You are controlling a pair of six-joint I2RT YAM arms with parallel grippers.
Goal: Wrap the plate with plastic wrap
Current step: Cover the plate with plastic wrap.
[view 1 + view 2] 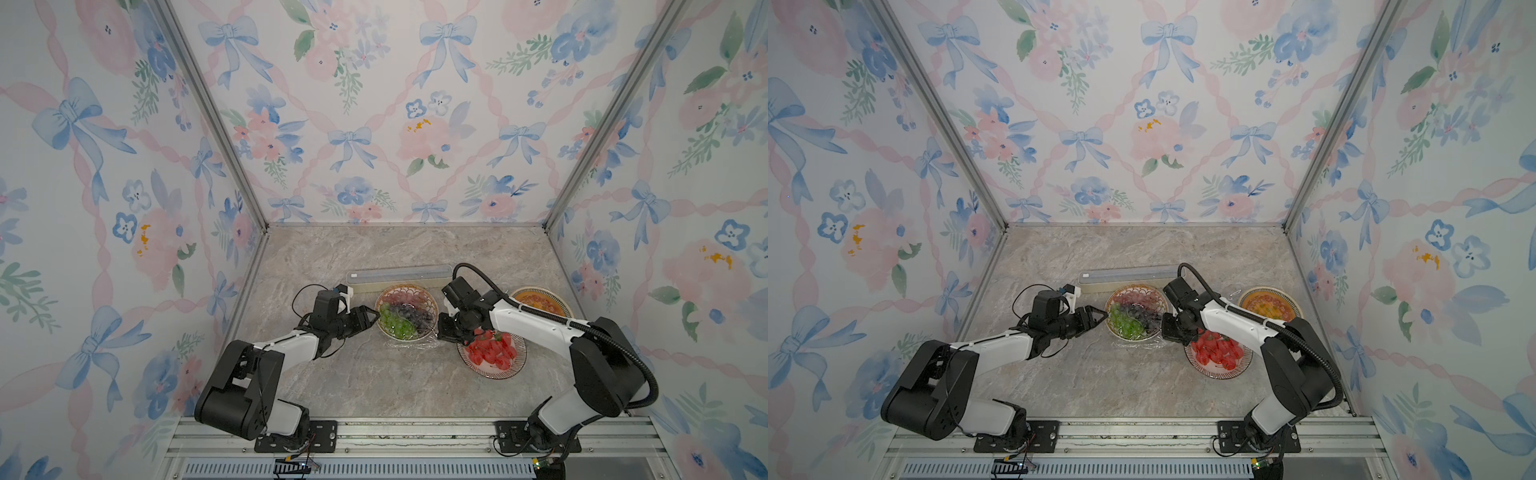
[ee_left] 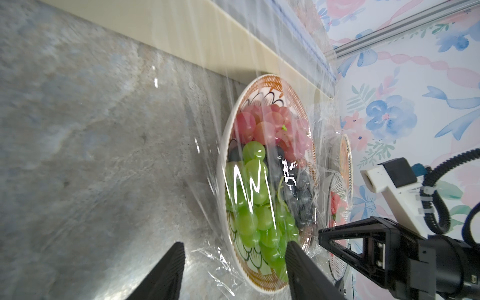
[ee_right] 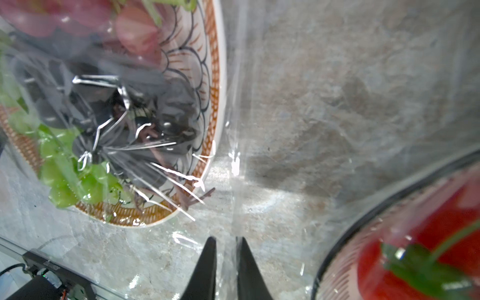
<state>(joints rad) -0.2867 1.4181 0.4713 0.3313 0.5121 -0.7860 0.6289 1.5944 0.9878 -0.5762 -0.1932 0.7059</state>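
Observation:
The plate [image 1: 405,286] [image 1: 1136,286] of green, red and dark grapes sits mid-table, in front of the long cream box [image 1: 399,275] [image 2: 207,33]. Clear plastic wrap [image 1: 411,343] [image 2: 207,207] runs from the box over the plate and crumples on the table at its near side. My left gripper [image 1: 374,319] [image 2: 235,246] is open at the plate's left rim [image 2: 223,155], one finger over the grapes and one over the table. My right gripper [image 1: 435,332] [image 3: 226,241] is at the plate's near right side [image 3: 213,78], jaws pinched on a fold of wrap [image 3: 235,161].
A plate of strawberries [image 1: 490,374] [image 3: 337,246] lies close to the right gripper, under the right arm. Another plate with orange food [image 1: 540,305] stands at the right near the wall. Floral walls enclose the table on three sides.

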